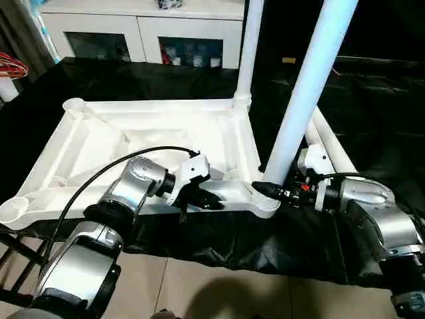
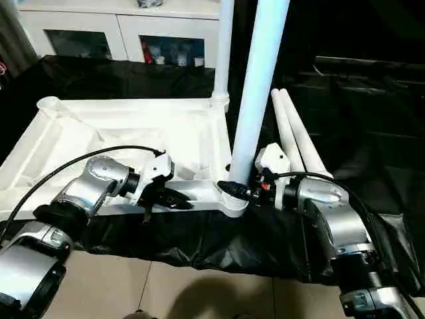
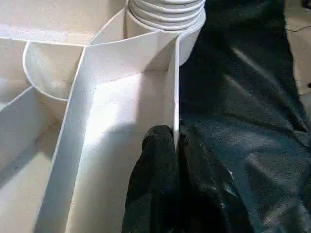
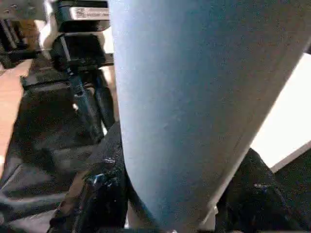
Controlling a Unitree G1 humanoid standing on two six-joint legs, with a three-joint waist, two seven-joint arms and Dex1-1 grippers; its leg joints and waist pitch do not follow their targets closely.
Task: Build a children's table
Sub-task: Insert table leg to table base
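The children's table top lies upside down on a black-covered bench, its ribbed underside facing up. One white leg stands in the far right corner socket. A second leg rises, slightly tilted, from the near right corner socket. My right gripper is shut around this leg just above the socket, and the leg looms large between its fingers in the right wrist view. My left gripper is shut on the top's thin near rim wall, one finger on each side.
Two loose white legs lie side by side on the black cloth to the right of the top. A white cabinet with glass doors stands behind. Red wires hang at the far left. The bench's front edge drops to tiled floor.
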